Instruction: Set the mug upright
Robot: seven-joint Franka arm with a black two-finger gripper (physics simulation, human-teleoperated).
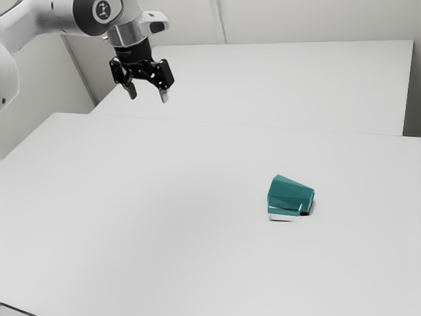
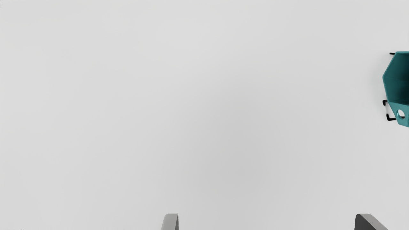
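One mug (image 1: 290,195), lying on its side out on the table (image 1: 151,230), so it's not upright as things sit. Your gripper (image 1: 148,96) is up in the air well apart from it, fingers (image 2: 171,222) spread wide with nothing between them, so call the claw released.

Stuff I'd watch out for: the mouth (image 2: 399,80) faces back toward the arm side, and the handle (image 2: 403,122) sits low, on the side facing the exterior camera. Come down without allowing for that and you could land a fingertip on the handle or rim and shove the mug instead of gripping it. The walls taper too, so a pinch off center might let it squirm out or roll. And if you tip it up without enough lift, the base edge could catch on the table and twist it in your grip, or let go early and it flops back over.

Room-wise you're pretty comfy imo. Bare tabletop all around the mug, no neighbors to bump, and the table's back edge is well off behind it. Main thing hemming you in is the surface right underneath, so go easy on the way down.
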